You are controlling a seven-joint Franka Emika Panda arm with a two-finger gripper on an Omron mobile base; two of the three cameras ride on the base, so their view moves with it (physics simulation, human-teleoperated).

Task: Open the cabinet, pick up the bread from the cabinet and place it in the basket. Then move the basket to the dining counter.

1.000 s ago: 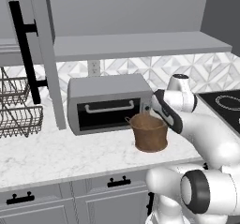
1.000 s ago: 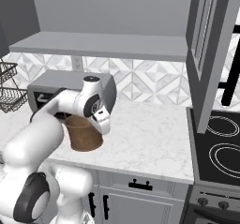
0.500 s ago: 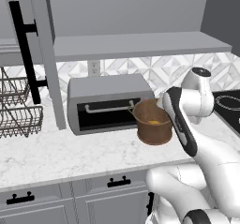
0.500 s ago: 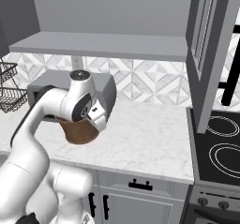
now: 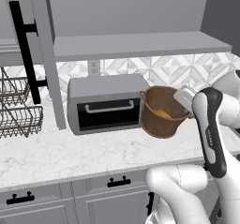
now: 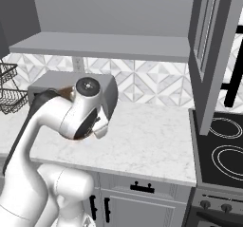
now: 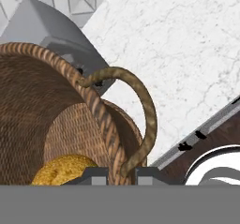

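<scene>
The brown basket (image 5: 161, 113) hangs tilted above the marble worktop, just right of the toaster oven. My gripper (image 5: 185, 96) is shut on its rim. In the hand view the fingertips (image 7: 93, 175) pinch the woven rim (image 7: 101, 120) by a loop handle (image 7: 143, 106). The yellow-orange bread (image 7: 65, 169) lies inside the basket (image 7: 33, 115), and it shows as a yellow patch (image 5: 164, 114) from the left base view. The cabinet door (image 5: 33, 54) with its black bar handle stands open at the left; its shelf (image 5: 131, 45) is bare. The dining counter is out of view.
A grey toaster oven (image 5: 105, 103) sits on the marble worktop (image 5: 70, 157) close to the basket. Dark wire racks (image 5: 16, 108) stand at the far left. A stove top (image 6: 223, 150) lies to the right, below another open cabinet door (image 6: 209, 55). Grey drawers (image 5: 70, 204) run below the worktop.
The basket has come up off the worktop and tilted somewhat as the arm rose and swung. The gripper has stayed shut on the rim.
</scene>
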